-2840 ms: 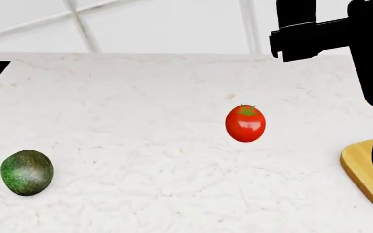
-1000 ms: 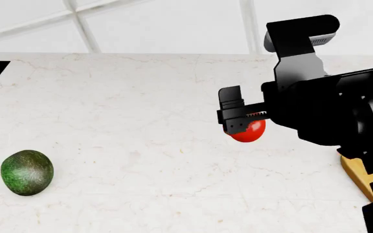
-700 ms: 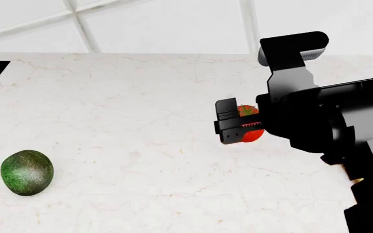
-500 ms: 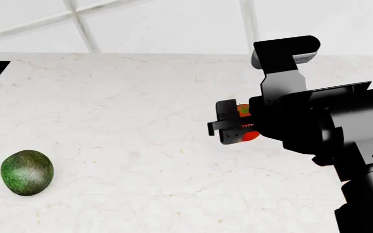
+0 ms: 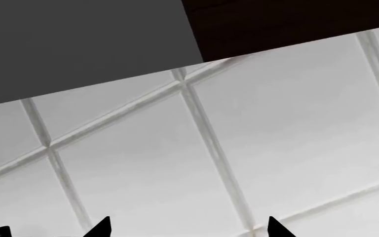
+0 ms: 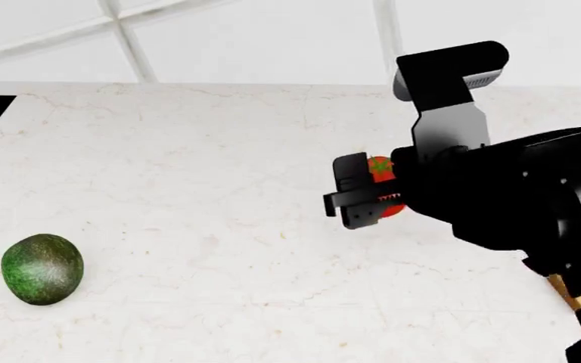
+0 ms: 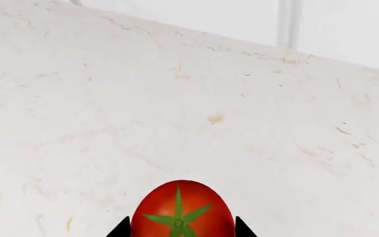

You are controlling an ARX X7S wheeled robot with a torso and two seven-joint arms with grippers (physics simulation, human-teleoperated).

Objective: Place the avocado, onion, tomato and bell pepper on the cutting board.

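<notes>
head: high, fwd-down | R wrist: close on tomato (image 7: pixel 181 213), shared w/ head

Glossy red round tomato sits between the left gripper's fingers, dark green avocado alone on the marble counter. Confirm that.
Wrong arm: the glossy red round tomato sits between the right gripper's fingers, per the head and right wrist views. The dark green avocado does lie alone on the marble counter.

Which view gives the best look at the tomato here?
The right wrist view: the tomato sits unobstructed between the right gripper's fingertips, calyx visible. In the head view the gripper hides most of it, leaving red slivers. The left wrist view shows no tomato.
</notes>
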